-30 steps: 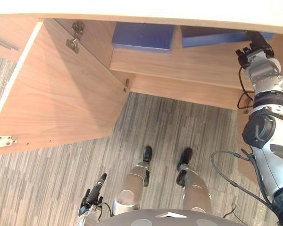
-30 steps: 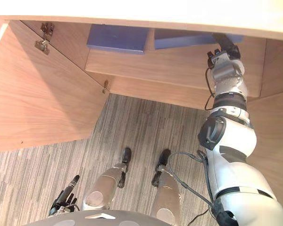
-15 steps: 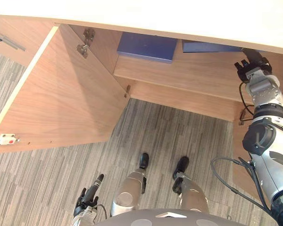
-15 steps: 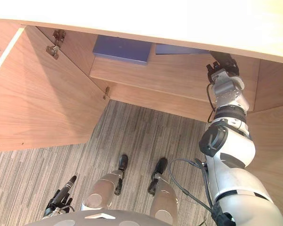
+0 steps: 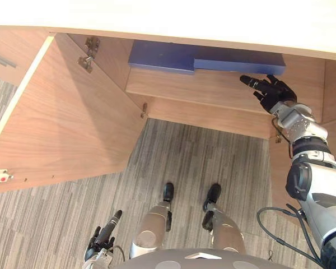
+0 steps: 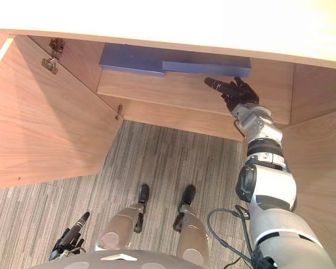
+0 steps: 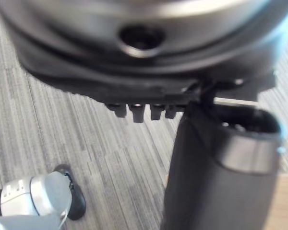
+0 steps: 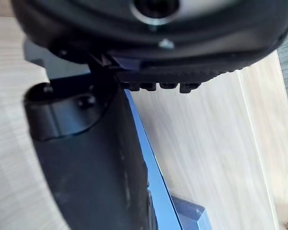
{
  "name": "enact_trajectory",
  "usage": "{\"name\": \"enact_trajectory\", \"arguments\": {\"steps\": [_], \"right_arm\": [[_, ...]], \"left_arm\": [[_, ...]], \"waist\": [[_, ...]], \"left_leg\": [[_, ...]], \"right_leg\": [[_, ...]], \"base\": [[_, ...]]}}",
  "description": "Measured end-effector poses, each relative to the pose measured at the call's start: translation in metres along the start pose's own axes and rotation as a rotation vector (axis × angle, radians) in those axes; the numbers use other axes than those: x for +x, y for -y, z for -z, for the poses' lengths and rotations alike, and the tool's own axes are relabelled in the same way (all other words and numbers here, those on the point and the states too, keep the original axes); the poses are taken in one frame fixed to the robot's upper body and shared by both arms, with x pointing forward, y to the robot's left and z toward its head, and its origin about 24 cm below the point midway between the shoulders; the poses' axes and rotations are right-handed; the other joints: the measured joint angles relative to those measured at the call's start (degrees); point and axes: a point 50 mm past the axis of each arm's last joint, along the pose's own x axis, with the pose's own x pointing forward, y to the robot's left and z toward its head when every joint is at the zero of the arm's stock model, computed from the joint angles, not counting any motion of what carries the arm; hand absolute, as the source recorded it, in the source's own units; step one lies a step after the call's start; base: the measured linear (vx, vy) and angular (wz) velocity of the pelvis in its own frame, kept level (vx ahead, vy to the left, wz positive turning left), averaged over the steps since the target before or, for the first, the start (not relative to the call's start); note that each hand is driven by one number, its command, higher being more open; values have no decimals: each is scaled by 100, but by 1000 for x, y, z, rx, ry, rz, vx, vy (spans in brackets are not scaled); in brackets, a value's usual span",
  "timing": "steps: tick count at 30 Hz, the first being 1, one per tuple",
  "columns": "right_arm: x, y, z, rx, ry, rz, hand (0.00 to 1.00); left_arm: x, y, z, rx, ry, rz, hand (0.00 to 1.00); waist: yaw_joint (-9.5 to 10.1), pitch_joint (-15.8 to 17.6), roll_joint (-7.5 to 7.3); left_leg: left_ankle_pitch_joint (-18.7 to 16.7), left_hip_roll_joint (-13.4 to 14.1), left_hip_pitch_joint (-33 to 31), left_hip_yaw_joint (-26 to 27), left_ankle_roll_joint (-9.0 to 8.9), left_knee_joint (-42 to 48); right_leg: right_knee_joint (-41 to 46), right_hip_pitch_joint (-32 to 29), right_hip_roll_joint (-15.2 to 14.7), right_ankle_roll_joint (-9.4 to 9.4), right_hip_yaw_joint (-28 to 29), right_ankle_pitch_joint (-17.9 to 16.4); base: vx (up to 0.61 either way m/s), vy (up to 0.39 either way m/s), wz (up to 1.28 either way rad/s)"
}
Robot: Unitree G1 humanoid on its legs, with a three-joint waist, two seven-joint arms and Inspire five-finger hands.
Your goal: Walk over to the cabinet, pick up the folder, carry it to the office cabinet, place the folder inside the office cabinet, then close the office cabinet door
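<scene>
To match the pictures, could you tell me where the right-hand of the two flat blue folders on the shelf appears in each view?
Left eye view: flat blue folder, top centre-right, on the wooden shelf.
Right eye view: folder, top centre.
Right wrist view: its blue edge beside the right hand.
Left wrist view: faces grey striped carpet.
Shared landmark: the wooden shelf.
</scene>
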Motion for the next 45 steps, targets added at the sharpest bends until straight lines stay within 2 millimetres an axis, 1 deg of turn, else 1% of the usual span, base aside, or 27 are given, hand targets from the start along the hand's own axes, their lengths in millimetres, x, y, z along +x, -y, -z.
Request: {"name": "enact_trajectory", "arguments": {"steps": [4, 7, 10, 13, 14, 15, 16, 17, 19, 21, 24, 31, 34, 37, 39, 42, 43, 44, 45], "right_arm": [[-1, -1, 3, -143, -29, -22, 100], [-4, 3, 16, -281, -91, -42, 100], [-7, 9, 24, -393, -143, -54, 100], [-8, 11, 20, -559, -157, -71, 100], [-9, 12, 18, -637, -167, -76, 100], [-9, 11, 17, -674, -170, -81, 100], [-8, 6, 17, -754, -179, -101, 100], [-8, 5, 17, -766, -181, -105, 100], [-7, -2, 21, -831, -185, -144, 100], [-6, -6, 21, -906, -185, -158, 100], [-6, -12, 20, -1058, -189, -177, 100], [-6, -23, 18, -1149, -155, -204, 100], [-5, -42, 12, -1164, -69, -221, 100], [-3, -51, 7, -1152, -15, -195, 100], [-1, -57, 1, -1114, 39, -157, 100], [2, -80, -30, -996, 202, -86, 100], [2, -84, -36, -978, 229, -77, 100], [2, -91, -48, -986, 280, -54, 100], [2, -95, -54, -994, 304, -43, 100]], "left_arm": [[0, 0, 1, 4, -3, -1, 100], [0, -1, 1, 6, -6, -1, 100], [1, 0, -2, 31, -5, 13, 100], [2, 0, -7, 49, 7, 21, 100], [2, 0, -8, 58, 8, 24, 100], [2, 0, -8, 60, 8, 24, 100], [2, 0, -8, 62, 7, 25, 100], [2, 0, -8, 62, 7, 26, 100], [2, 1, -8, 69, 4, 32, 100], [2, 2, -7, 78, 0, 39, 100], [2, 4, -7, 92, -2, 54, 100], [3, 9, -4, 122, -18, 74, 100], [3, 11, -2, 126, -19, 82, 100], [3, 11, -1, 123, -17, 72, 100], [2, 12, 0, 119, -12, 69, 100], [3, 15, -2, 117, 6, 65, 100], [3, 15, -2, 117, 8, 63, 100], [3, 15, -2, 117, 13, 59, 100], [3, 15, -2, 117, 16, 58, 100]], "waist": [[-9, 5, -14], [-2, 9, -20], [-8, 13, -27], [-9, 17, -32], [-9, 17, -33], [-10, 19, -35], [-11, 21, -38], [-11, 21, -39], [-9, 32, -54], [-15, 44, -65], [-18, 67, -70], [-31, 169, -69], [-35, 327, -29], [-39, 391, -28], [-46, 443, -7], [-31, 562, 67], [-23, 579, 84], [-13, 612, 116], [-10, 629, 125]], "left_leg": [[0, 4, -103, 27, 1, 4], [-1, 5, -120, 57, 2, 4], [-1, 4, -124, 65, 2, 4], [0, 4, -153, 69, 3, 4], [4, 4, -172, 68, 9, 6], [5, 4, -177, 68, 11, 6], [6, 4, -179, 72, 12, 7], [6, 4, -179, 73, 12, 7], [5, 3, -184, 100, 12, 7], [6, 2, -191, 115, 12, 7], [6, 3, -201, 124, 13, 8], [5, 3, -197, 171, 14, 19], [4, 8, -194, 241, 14, 26], [4, 14, -198, 289, 15, 25], [4, 20, -198, 304, 15, 26], [4, 43, -203, 302, 15, 30], [4, 44, -204, 301, 15, 30], [5, 45, -207, 293, 15, 32], [5, 45, -209, 291, 15, 34]], "right_leg": [[-9, -113, 9, -15, 25, 30], [-19, -139, 13, -14, 61, 46], [-20, -146, 13, -9, 69, 49], [-19, -179, 13, -12, 74, 52], [-19, -197, 13, -13, 74, 55], [-19, -204, 13, -14, 75, 57], [-19, -209, 13, -14, 81, 58], [-19, -211, 13, -14, 82, 58], [-9, -235, 13, -15, 115, 57], [-5, -253, 12, -15, 133, 58], [2, -275, 12, -15, 144, 57], [11, -295, 14, -15, 178, 57], [22, -332, 23, -30, 238, 76], [21, -365, 36, -31, 288, 102], [20, -368, 44, -36, 297, 115], [21, -376, 64, -54, 296, 131], [21, -376, 66, -55, 295, 132], [22, -375, 66, -55, 292, 132], [23, -375, 65, -56, 291, 132]], "base": [[-8, 6, -3], [3, 8, -5], [0, 0, 0], [0, 0, 0], [0, 0, 0], [0, 0, 0], [0, 0, 0], [0, 0, 0], [-1, 9, -6], [-2, 8, -5], [0, 0, 0], [-1, 4, -3], [-7, 5, -10], [-2, 4, -11], [-2, -2, -5], [0, 0, 0], [0, 0, 0], [0, 0, 0], [4, 6, 3]]}}
